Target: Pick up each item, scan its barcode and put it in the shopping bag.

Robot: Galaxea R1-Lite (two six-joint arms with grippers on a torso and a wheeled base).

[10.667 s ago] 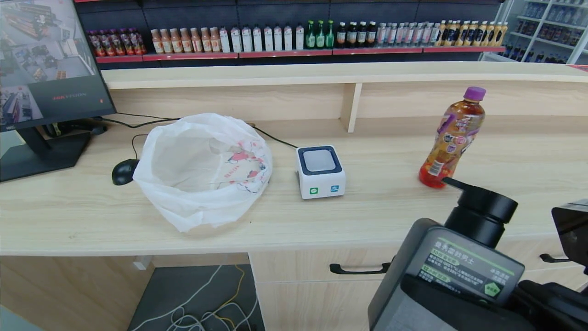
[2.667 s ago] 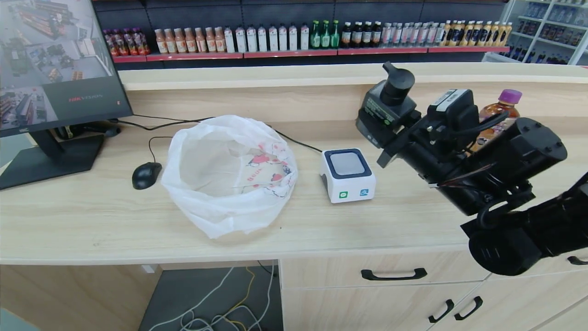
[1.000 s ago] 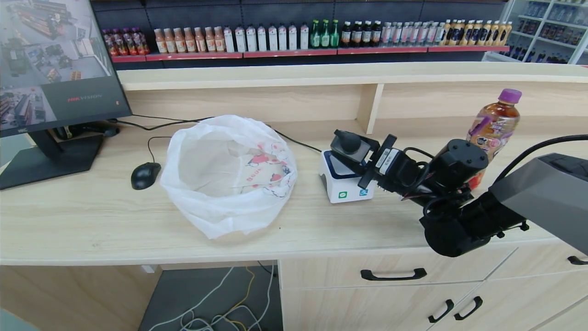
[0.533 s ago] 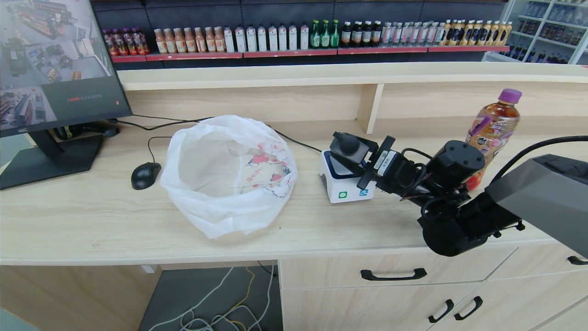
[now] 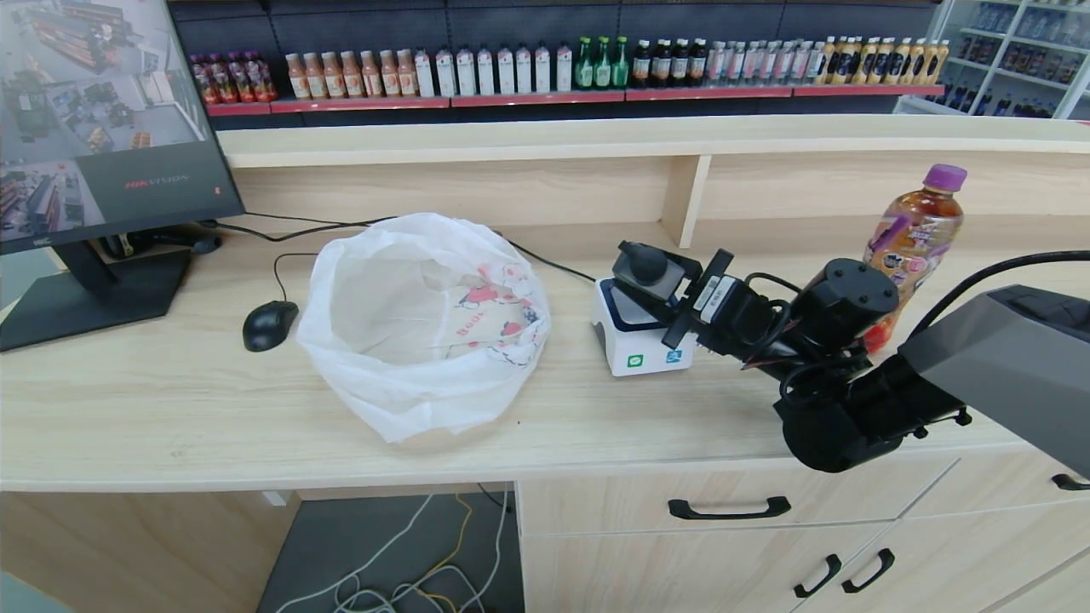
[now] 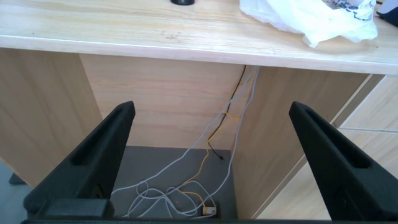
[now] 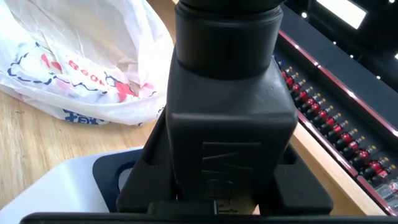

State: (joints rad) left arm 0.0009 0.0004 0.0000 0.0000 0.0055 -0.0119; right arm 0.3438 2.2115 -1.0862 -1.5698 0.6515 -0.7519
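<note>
In the head view, the right gripper (image 5: 688, 298) is clamped on the dark pump bottle (image 5: 645, 266). It holds the bottle tilted just above the window of the scanner (image 5: 632, 351), with the pump head toward the shopping bag (image 5: 426, 332). I judge the main risk to be a failed scan: if the barcode does not face the window, or the bottle is too close to it, nothing is read. A push downward could also shove the small scanner along the counter (image 5: 170, 409). The tea bottle (image 5: 913, 234) stands upright just behind the right arm, so a wide swing of that arm could knock it over. In the left wrist view, the left gripper (image 6: 211, 112) hangs empty with its fingers wide apart, higher than the counter edge; if it comes down carelessly, it may strike that edge. In the right wrist view, the bottle's neck is close to the camera, above the scanner's top. The bottle looks heavy, so it may slip or turn on the way to the bag, and the bag's soft rim could fold under it.
</note>
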